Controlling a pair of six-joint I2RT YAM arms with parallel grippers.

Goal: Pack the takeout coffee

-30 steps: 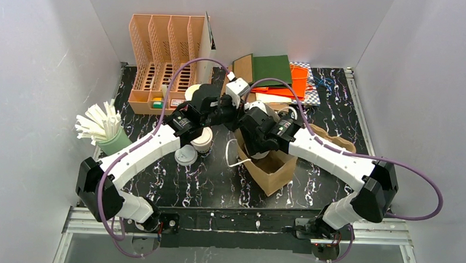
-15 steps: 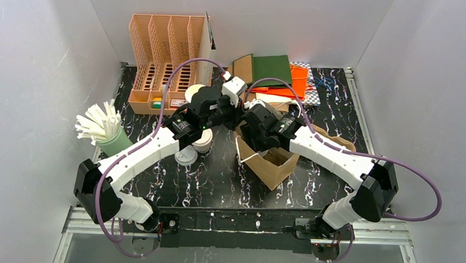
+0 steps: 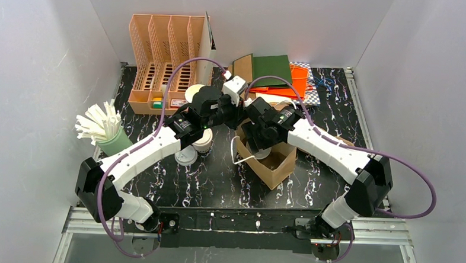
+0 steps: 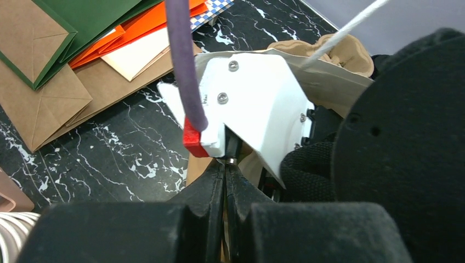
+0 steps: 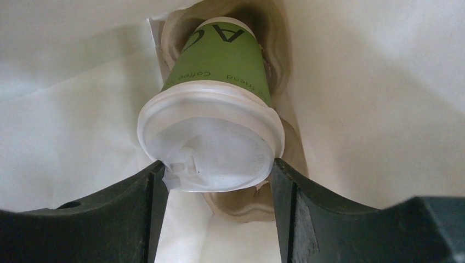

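Observation:
A green-walled takeout coffee (image 5: 219, 82) with a white sip lid (image 5: 211, 145) sits in a pulp cup tray (image 5: 257, 205) inside the brown paper bag (image 3: 277, 163). My right gripper (image 5: 216, 170) reaches down into the bag, its two fingers pressed against opposite sides of the lid. My left gripper (image 4: 225, 164) is shut at the bag's far left rim, with a thin sliver of brown paper between its tips. In the top view it (image 3: 236, 120) sits beside the right wrist. A stack of white lids and a loose lid lie left of the bag.
An orange desk organizer (image 3: 162, 63) stands at the back left, with a green cup of white sticks (image 3: 103, 132) in front of it. Flat paper bags (image 3: 277, 74) lie at the back. Another pulp tray (image 3: 331, 139) peeks out under the right arm.
The right gripper has turned a little but barely moved. The bag has barely shifted. The left arm has barely moved.

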